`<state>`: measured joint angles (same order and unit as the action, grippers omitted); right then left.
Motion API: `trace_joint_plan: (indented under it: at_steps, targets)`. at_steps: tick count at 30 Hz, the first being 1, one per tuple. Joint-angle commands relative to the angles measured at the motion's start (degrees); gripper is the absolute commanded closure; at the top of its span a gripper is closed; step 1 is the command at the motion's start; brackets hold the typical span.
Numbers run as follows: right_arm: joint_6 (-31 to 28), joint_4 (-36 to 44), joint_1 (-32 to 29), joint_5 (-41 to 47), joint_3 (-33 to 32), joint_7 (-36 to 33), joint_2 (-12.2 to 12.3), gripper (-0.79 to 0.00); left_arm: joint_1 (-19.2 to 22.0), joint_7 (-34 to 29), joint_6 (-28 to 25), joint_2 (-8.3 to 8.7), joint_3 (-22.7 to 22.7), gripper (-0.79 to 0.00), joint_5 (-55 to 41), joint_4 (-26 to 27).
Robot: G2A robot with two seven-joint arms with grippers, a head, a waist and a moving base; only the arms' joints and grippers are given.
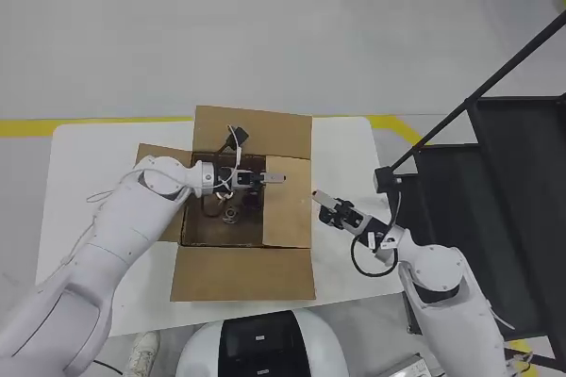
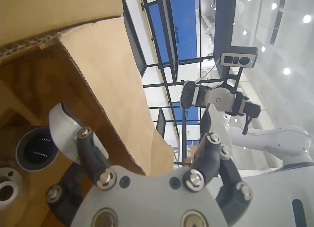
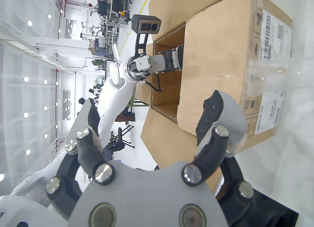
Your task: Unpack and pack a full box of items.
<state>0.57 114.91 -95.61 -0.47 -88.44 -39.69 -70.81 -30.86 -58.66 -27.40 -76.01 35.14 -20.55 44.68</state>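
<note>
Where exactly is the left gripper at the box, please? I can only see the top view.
Observer: The left wrist view shows the left gripper open, with one flap of the box standing between its jaws.
Operator: Thank you. What is inside the box near it?
Observer: A dark open-ended tube with a grey rim sits on the box floor, and a metal ring lies beside it.
Operator: And is the right gripper carrying anything?
Observer: No. The right wrist view shows the right gripper open and empty, beside the box's outer wall, which bears printed labels.
</note>
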Motion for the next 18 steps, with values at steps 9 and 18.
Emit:
trace_joint_plan:
  at_steps: [9,18]
  targets:
    - [-2.76,1.11,-0.48,0.46,-0.02,-2.85,0.64,-0.785,2.83,-9.47,-5.00,-4.18,0.09,-0.785,-12.07,-5.77]
    - [-11.73,5.42,-2.42,6.02,-0.08,-13.22,1.57,-0.785,3.99,-13.70,-4.53,-5.74,0.43,-0.785,-16.48,-2.56]
